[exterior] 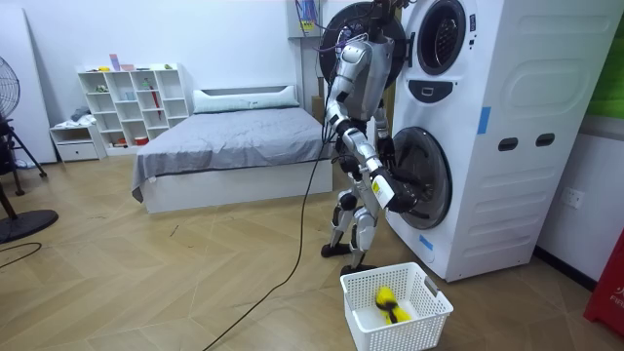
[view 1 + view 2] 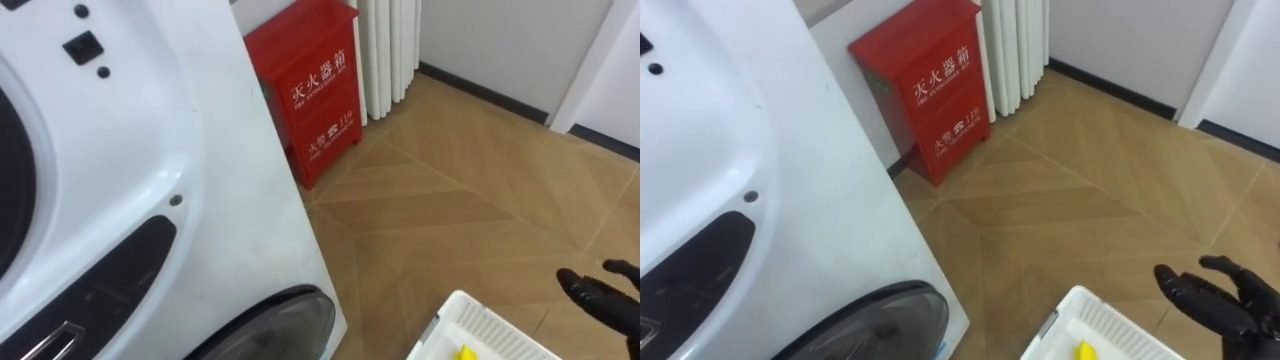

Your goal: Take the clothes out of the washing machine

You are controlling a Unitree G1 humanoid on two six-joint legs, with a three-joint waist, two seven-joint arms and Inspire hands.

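A bedroom with a herringbone wood floor: a grey-covered bed stands against the far wall, with a white cube shelf on the room view's left of it. At the room view's right rises a tall white washing machine with two round doors, one above the other. A small blue sticker sits on its front corner edge, too small to make out. The robot stands upright close to the machine's front, facing the lower door. Seen from the head, the machine's white panel takes up the left side, and beyond its far corner a red cabinet stands on the floor against the wall. The cabinet's front bears a row of white characters above smaller white print with digits. Just to its right hangs a white ribbed column, radiator or curtain I cannot tell. On the floor before the machine's near corner sits a white slatted basket. In it lies a yellow piece with something dark touching it, and whether either is cloth cannot be told. What lies behind the lower door's dark glass cannot be seen. The right hand hovers above the floor just right of the basket's far corner, its dark fingers spread apart and loosely extended, holding nothing, with the forearm reaching forward and down from the bent elbow
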